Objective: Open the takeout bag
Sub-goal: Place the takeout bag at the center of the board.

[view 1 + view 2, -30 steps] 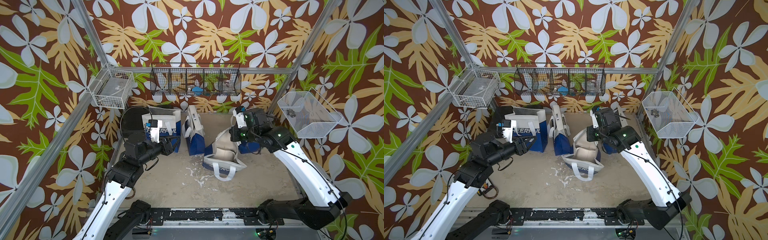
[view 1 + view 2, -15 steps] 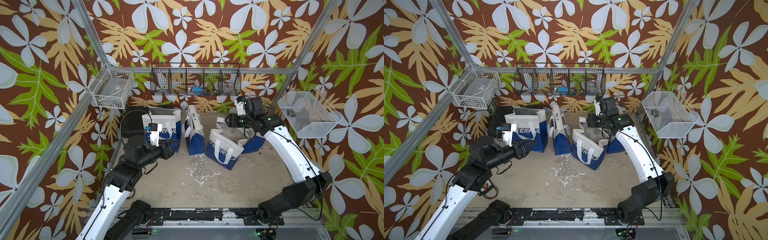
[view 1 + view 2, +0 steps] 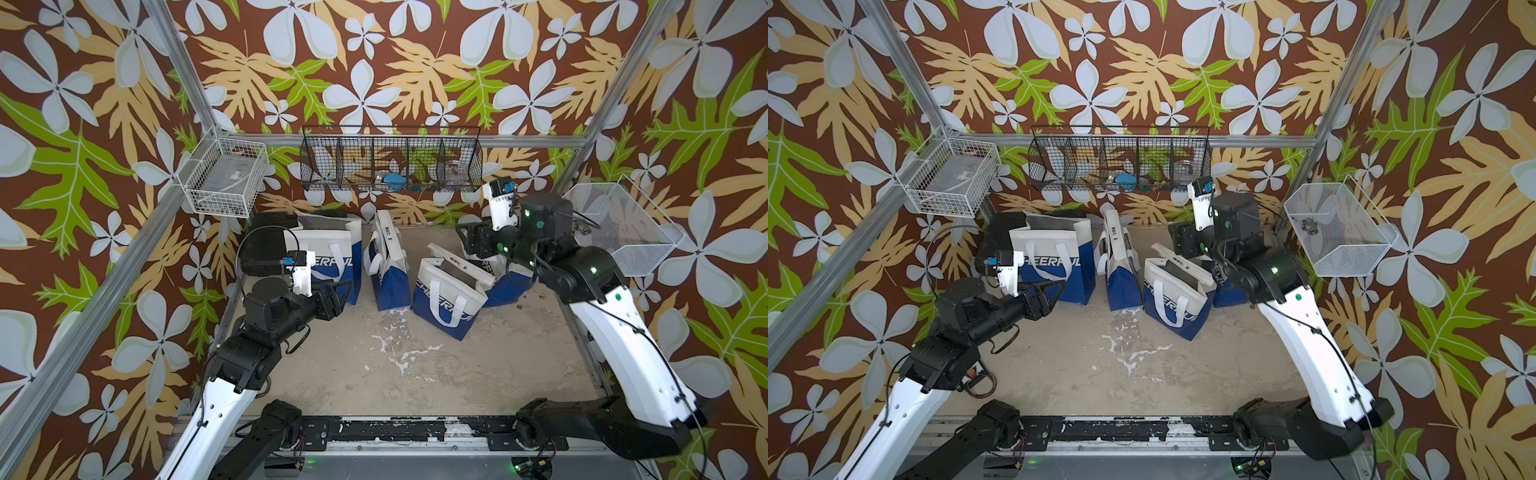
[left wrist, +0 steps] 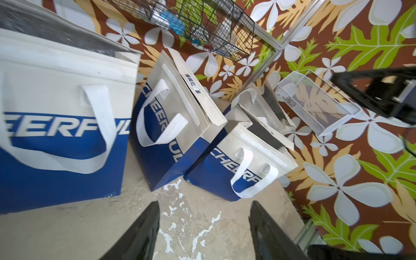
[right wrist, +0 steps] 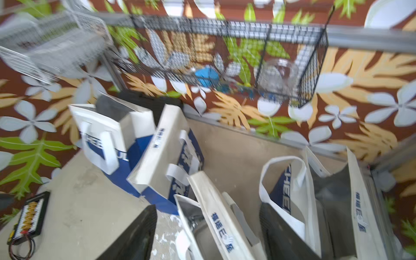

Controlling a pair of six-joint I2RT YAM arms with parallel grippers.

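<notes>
So far: takeout bag stands right of centre on the table, flap raised, silver lining showing; mouth looks open, so the task seems close to done.
Right pincer: jaws wide, empty, hovering over that bag's back edge.
Left pincer: jaws wide, empty, just beside the large open bag.
Remaining: slim bag between them looks folded shut; possibly next.

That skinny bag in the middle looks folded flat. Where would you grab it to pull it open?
Grip the white handle loop on the skinny middle bag, approaching from where the left gripper is. The loop seems to bow away from the panel facing that arm, leaving room for a finger behind it.
</notes>
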